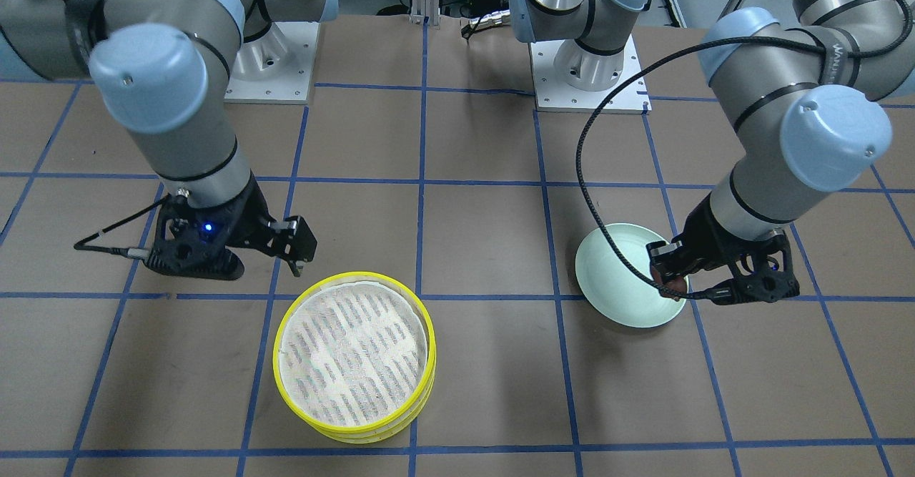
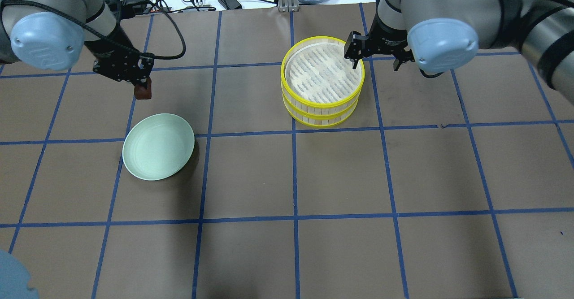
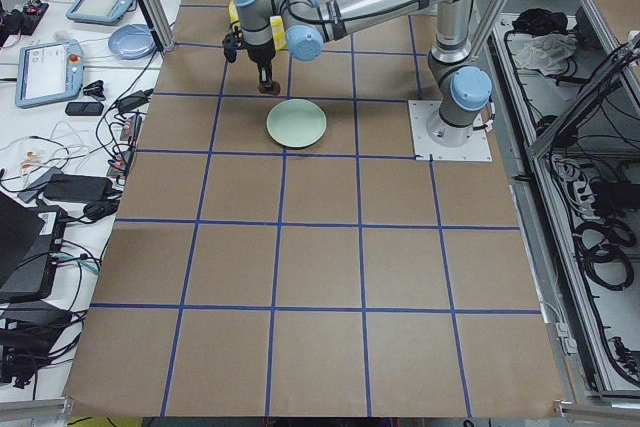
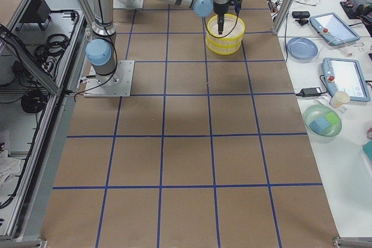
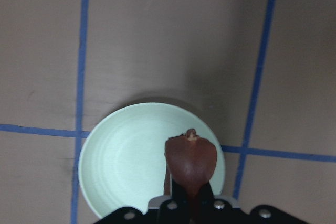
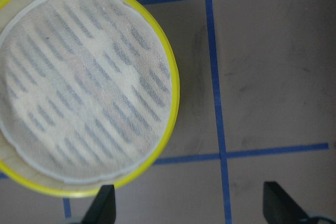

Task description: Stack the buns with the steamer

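One brown bun (image 5: 190,158) was pinched in the left gripper (image 2: 142,88), upper left overhead. One plate (image 2: 148,155). One steamer (image 2: 323,106) showed two tiers overhead, but only its top from the right wrist. The right gripper (image 6: 191,205) gaped.

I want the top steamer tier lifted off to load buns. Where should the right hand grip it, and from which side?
Grip the top tier by its thin yellow rim, coming straight down with one finger inside the wall and one outside. The tier looks too wide for the open right hand to span, and its rim stands upright and exposed.
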Motion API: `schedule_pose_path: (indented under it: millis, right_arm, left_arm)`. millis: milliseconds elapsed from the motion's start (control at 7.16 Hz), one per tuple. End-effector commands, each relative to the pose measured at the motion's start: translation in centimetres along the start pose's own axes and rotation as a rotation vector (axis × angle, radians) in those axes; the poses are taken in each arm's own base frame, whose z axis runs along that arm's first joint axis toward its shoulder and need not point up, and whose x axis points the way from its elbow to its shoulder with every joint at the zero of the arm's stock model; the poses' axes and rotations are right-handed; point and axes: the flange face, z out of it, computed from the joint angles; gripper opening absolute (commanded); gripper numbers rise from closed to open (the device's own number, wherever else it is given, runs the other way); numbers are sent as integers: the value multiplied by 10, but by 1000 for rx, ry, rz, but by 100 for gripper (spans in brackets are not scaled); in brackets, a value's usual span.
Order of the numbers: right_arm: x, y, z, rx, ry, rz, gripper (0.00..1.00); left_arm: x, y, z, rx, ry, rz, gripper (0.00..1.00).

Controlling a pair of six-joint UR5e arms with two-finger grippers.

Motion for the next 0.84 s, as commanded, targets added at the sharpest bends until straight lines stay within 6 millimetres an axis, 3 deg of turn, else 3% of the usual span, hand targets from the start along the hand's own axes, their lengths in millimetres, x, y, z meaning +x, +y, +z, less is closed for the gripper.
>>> schedule_pose_path:
  millis: [0, 140, 279, 559, 699]
  right_arm:
    - [10, 69, -86, -47, 19, -1, 100]
    - [13, 89, -106, -51, 23, 0, 100]
    - [14, 99, -125, -63, 25, -2, 100]
    - [16, 93, -143, -50, 64, -27, 100]
    - [16, 89, -141, -45, 66, -34, 100]
  left_arm:
    - [101, 13, -23, 174, 87, -85, 0]
    - [140, 19, -32, 250, 179, -132, 0]
    - [159, 26, -35, 237, 253, -180, 0]
    - [197, 32, -31, 247, 388, -221, 0]
    - [215, 30, -26, 293, 452, -238, 0]
